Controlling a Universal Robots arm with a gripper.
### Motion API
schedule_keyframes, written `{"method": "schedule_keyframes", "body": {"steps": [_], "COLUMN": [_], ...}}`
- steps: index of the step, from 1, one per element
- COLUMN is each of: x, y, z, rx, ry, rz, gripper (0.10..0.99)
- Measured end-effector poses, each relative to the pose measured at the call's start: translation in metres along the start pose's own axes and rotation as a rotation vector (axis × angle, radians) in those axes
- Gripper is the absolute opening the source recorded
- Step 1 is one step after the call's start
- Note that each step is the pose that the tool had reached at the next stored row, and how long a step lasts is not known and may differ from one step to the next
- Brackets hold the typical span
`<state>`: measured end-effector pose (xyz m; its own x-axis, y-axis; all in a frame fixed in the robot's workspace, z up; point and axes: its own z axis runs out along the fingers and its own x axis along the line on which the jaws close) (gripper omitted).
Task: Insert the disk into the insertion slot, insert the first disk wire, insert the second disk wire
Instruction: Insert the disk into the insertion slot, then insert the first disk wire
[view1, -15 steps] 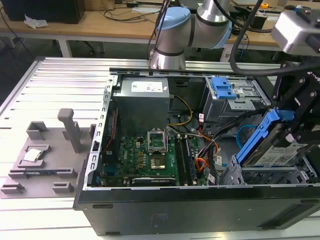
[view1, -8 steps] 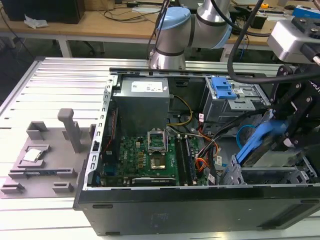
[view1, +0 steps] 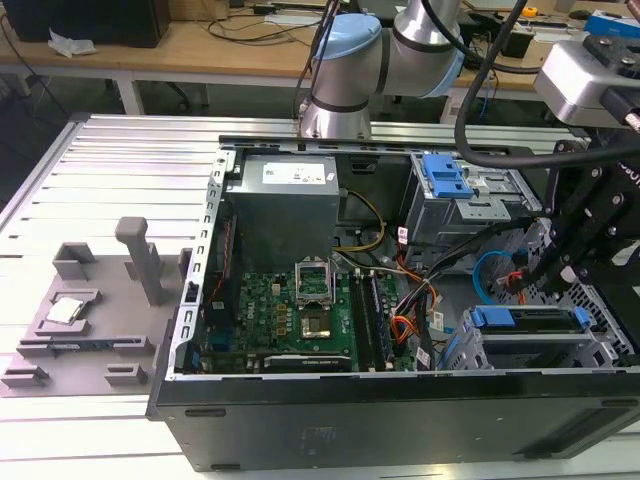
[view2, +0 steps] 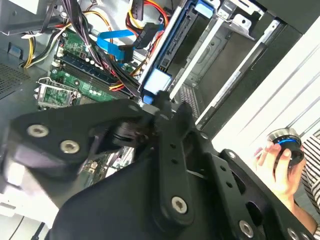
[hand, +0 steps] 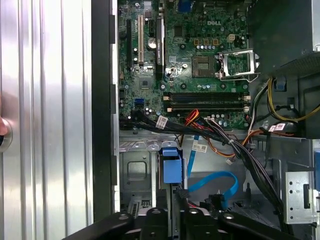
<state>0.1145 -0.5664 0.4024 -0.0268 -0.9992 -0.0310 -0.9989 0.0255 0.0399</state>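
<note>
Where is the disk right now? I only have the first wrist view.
Observer: In the exterior view the disk sits in the slot, at the corner of the case on the exterior view's right.
Operator: What is nearest to it?
Observer: The gripper. It reaches into the case between the disk and a cage with a blue latch, close to a blue cable.
Operator: Anything outside the case?
Observer: A grey fixture sits on the table at the exterior view's left, with a small square part lying in it.
</note>
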Motion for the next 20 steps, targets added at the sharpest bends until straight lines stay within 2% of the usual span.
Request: {"method": "schedule_keyframes", "body": {"steps": [2, 7, 9, 10, 11, 16, 20], "x": [0.0, 0.0, -0.0014, -0.0045, -0.0108, -0.0215, -0.0269], "y": [0.0, 0.0, -0.0105, -0.0144, -0.0198, -0.0261, -0.0274], "z": [0.0001, 0.0003, 0.0032, 0.0052, 0.0083, 0.0142, 0.0224], "rx": [0.0, 0.0, 0.0, -0.001, -0.001, -0.001, -0.002], "ry": [0.0, -0.0001, 0.0002, 0.0004, 0.0012, 0.0027, 0.0027], "rz": [0.0, 0.0, 0.0, 0.0, 0.0, 0.0, 0.001], "gripper": [0.106, 0.106, 0.106, 0.106, 0.106, 0.106, 0.106]}}
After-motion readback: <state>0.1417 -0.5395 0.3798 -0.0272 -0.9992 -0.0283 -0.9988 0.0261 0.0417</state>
